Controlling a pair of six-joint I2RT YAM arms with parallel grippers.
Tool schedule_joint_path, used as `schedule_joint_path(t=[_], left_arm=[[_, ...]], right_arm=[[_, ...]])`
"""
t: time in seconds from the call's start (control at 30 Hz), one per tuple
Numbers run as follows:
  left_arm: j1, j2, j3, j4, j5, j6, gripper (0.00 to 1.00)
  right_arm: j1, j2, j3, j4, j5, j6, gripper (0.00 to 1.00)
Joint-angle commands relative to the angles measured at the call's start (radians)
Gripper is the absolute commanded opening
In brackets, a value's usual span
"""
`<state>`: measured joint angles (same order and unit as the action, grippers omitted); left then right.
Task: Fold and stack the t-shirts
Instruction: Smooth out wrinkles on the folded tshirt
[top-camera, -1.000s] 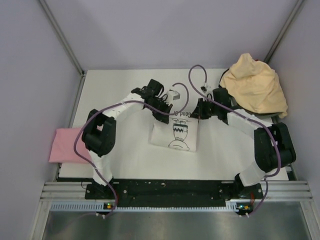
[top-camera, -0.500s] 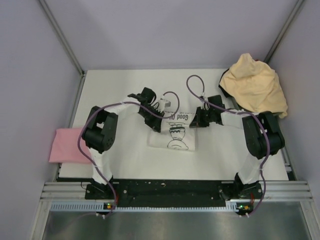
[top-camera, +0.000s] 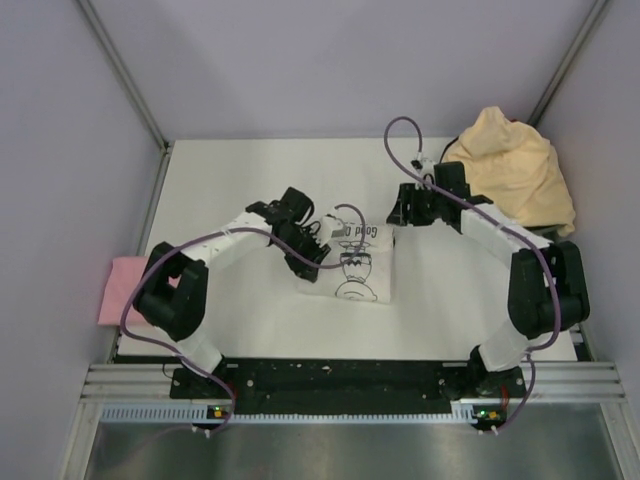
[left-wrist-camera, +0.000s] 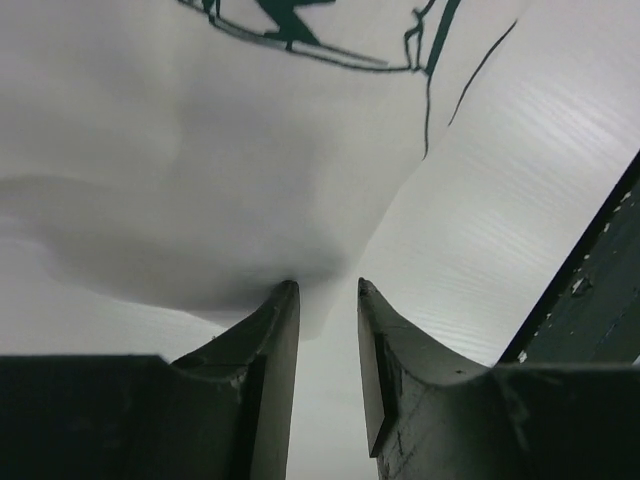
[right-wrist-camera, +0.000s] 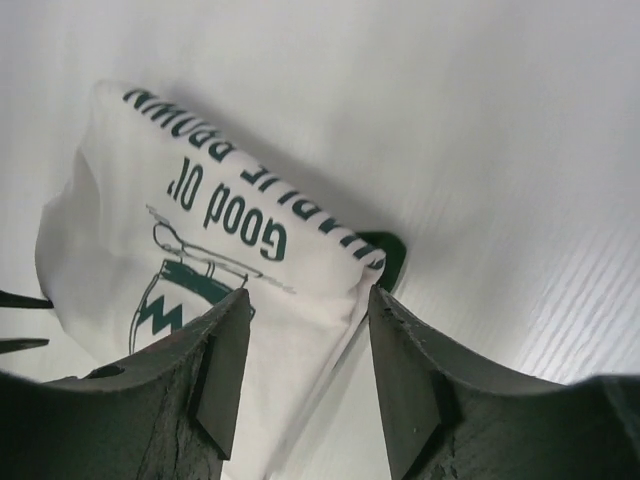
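The white t-shirt (top-camera: 358, 268) with dark lettering and a cartoon print lies folded in the middle of the table. My left gripper (top-camera: 314, 260) is at its left edge, open by a narrow gap. In the left wrist view the cloth's edge (left-wrist-camera: 200, 150) hangs just beyond the left gripper (left-wrist-camera: 325, 290), with nothing pinched. My right gripper (top-camera: 399, 214) stands open over the shirt's far right corner. The right wrist view shows the right gripper (right-wrist-camera: 308, 292) above the white t-shirt (right-wrist-camera: 200, 230), with dark green cloth (right-wrist-camera: 391, 257) peeking from under it. A pink t-shirt (top-camera: 122, 292) and a pale yellow-tan t-shirt (top-camera: 512, 178) lie apart.
The pink t-shirt lies folded across the left edge of the white table (top-camera: 240, 180). The yellow-tan one is bunched in a heap at the back right corner, close behind the right arm. Grey walls enclose the table; a black rail (top-camera: 340, 375) runs along the front.
Both grippers have opened and let go of the white t-shirt's far edge. The right gripper has drawn back and away from it; the left has shifted nearer along the shirt's left side.
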<state>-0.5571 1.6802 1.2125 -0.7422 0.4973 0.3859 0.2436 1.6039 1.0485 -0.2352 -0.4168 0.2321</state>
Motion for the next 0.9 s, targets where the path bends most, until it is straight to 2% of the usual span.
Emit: schedule_joint_path(t=[0.0,0.17,0.3,0.33,0.43,0.47,0.5,0.73,0.77,0.83,0.87], left_arm=[[-0.015,-0.045,-0.082,0.003,-0.117,0.088,0.36],[-0.102,-0.063,-0.166,0.084,-0.224,0.168,0.39],[-0.110,-0.025,-0.182,0.099,-0.249,0.171,0.39],[-0.112,-0.014,-0.186,0.098,-0.259,0.176,0.39],[-0.112,0.009,-0.192,0.075,-0.269,0.195,0.38],[-0.110,0.016,-0.192,0.063,-0.261,0.202,0.38],[-0.112,0.022,-0.194,0.052,-0.255,0.205,0.37],[-0.121,0.061,-0.211,0.049,-0.224,0.215,0.35],[-0.119,0.061,-0.208,0.046,-0.217,0.217,0.35],[-0.119,0.050,-0.202,0.027,-0.197,0.228,0.35],[-0.118,0.036,-0.193,0.009,-0.183,0.240,0.35]], right_arm=[[-0.026,0.065,0.116,-0.035,-0.011,-0.088,0.51],[-0.026,0.192,0.172,-0.035,-0.066,-0.140,0.52],[-0.026,0.257,0.208,-0.032,-0.128,-0.165,0.49],[-0.026,0.267,0.215,-0.030,-0.125,-0.163,0.43],[-0.032,0.304,0.246,-0.024,-0.100,-0.157,0.10],[-0.039,0.313,0.255,-0.018,-0.097,-0.148,0.02],[-0.043,0.326,0.263,-0.012,-0.096,-0.139,0.00],[-0.066,0.395,0.315,0.008,-0.094,-0.076,0.00],[-0.066,0.396,0.315,0.007,-0.093,-0.076,0.03],[-0.066,0.392,0.315,0.001,-0.079,-0.076,0.23],[-0.066,0.383,0.318,-0.012,-0.073,-0.074,0.30]])
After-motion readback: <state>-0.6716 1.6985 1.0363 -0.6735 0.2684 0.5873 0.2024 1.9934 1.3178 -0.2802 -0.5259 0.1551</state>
